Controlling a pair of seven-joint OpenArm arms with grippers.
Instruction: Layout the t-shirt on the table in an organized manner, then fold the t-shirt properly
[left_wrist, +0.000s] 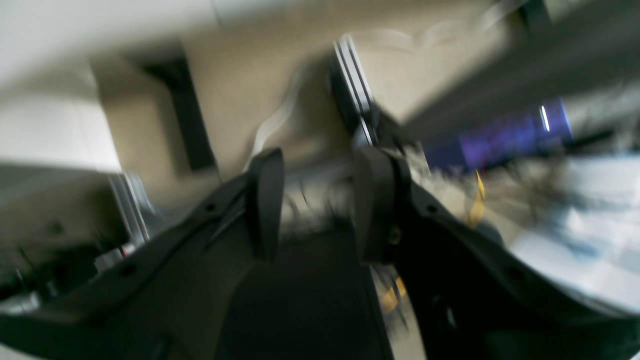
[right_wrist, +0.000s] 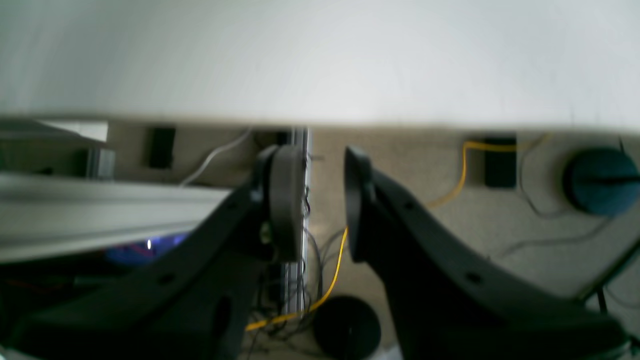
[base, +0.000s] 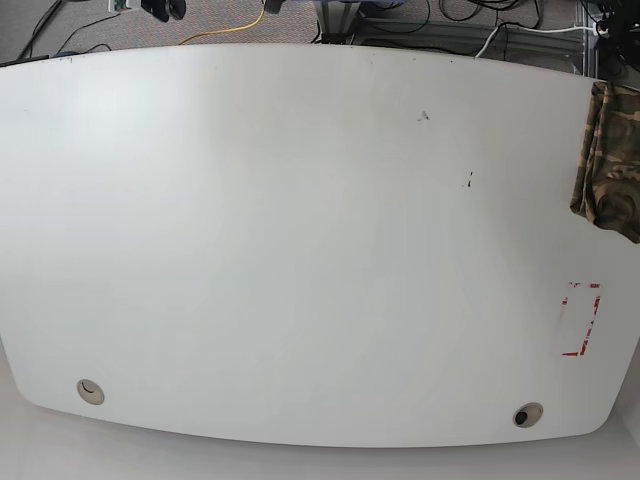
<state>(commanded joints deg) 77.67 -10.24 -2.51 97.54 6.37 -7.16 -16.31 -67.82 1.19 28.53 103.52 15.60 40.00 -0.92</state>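
Camouflage cloth, the t-shirt (base: 610, 160), sits bunched at the far right edge of the table (base: 300, 250) in the base view, partly cut off by the frame, its long axis running roughly front to back along that edge. Only the tip of one gripper appears in that view, at the top left edge. The left claw (left_wrist: 320, 200) has its jaws apart with nothing between them, pointing out at the floor and room (this picture is badly blurred). The right claw (right_wrist: 325, 200) is likewise spread and empty, aimed past the table's edge at carpet and a yellow cable (right_wrist: 340, 265). Since the left arm works the base view's right side, it is probably the nearer one to reach the shirt and draw it toward the middle.
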